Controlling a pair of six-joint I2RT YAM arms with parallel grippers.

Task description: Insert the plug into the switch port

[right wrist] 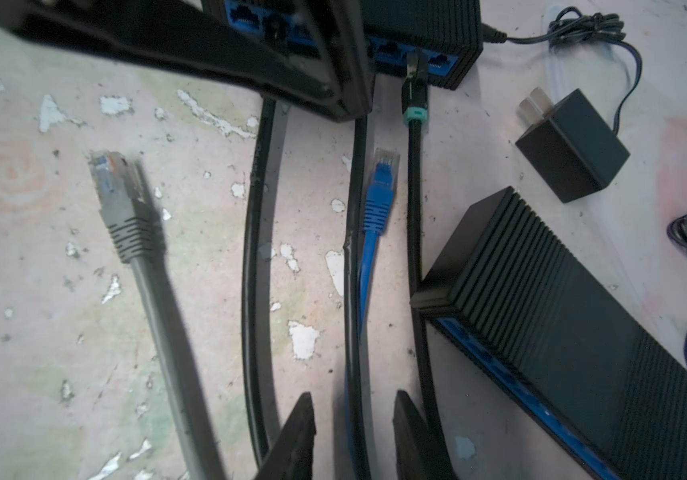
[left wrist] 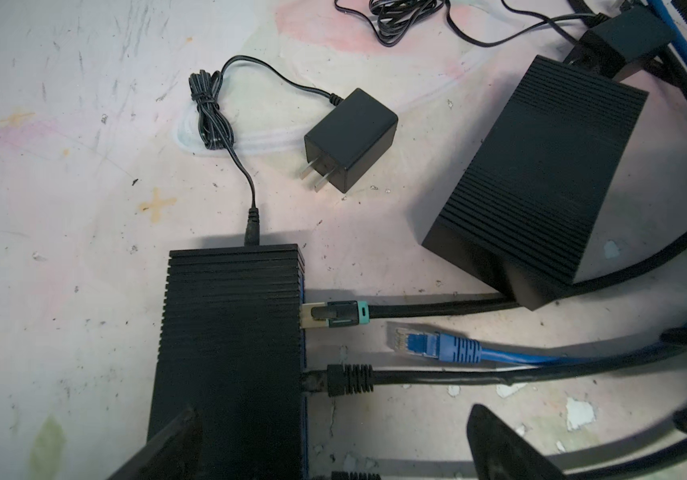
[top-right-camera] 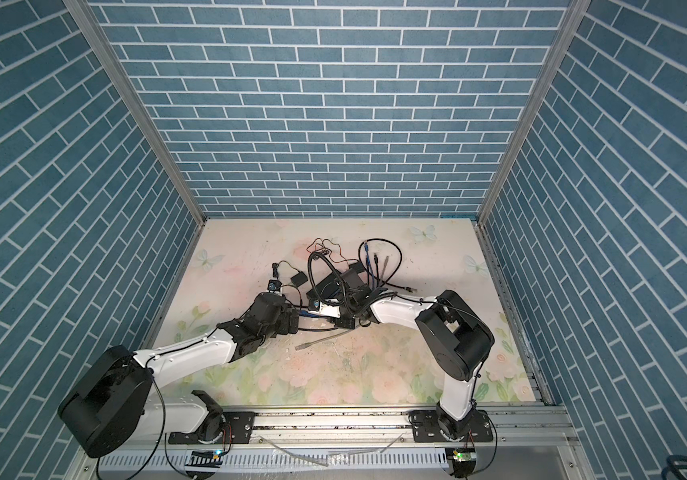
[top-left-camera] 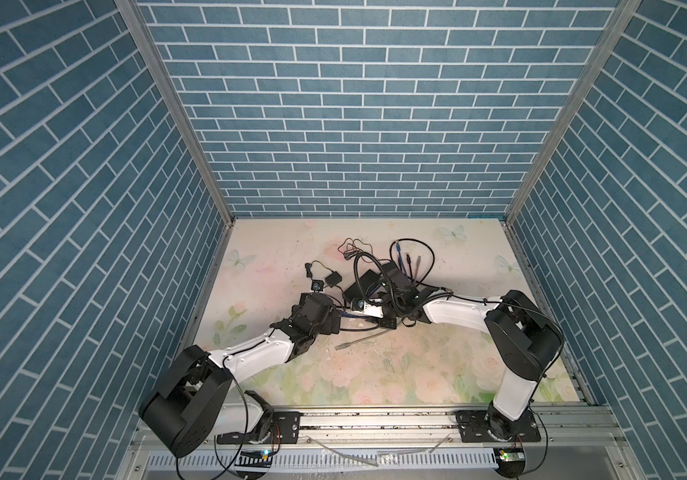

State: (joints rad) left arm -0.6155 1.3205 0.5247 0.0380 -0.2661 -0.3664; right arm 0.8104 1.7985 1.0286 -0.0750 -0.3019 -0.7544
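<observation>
Ethernet plug [left wrist: 420, 345], blue with a clear tip, lies on the floral-printed table [top-left-camera: 375, 374]. It points at the blue port face of the black ribbed switch [left wrist: 229, 332], just short of it, between two plugged-in black cables [left wrist: 437, 307]. From four o'clock in both top views, the right gripper [right wrist: 354, 395] stands slightly parted around the blue cable [right wrist: 368, 257], not pinching it. From seven o'clock, the left gripper [left wrist: 333, 411] gapes wide and empty over the switch's port side.

Both top views look down from high; both wrist views closely share the switch [left wrist: 229, 332].
</observation>
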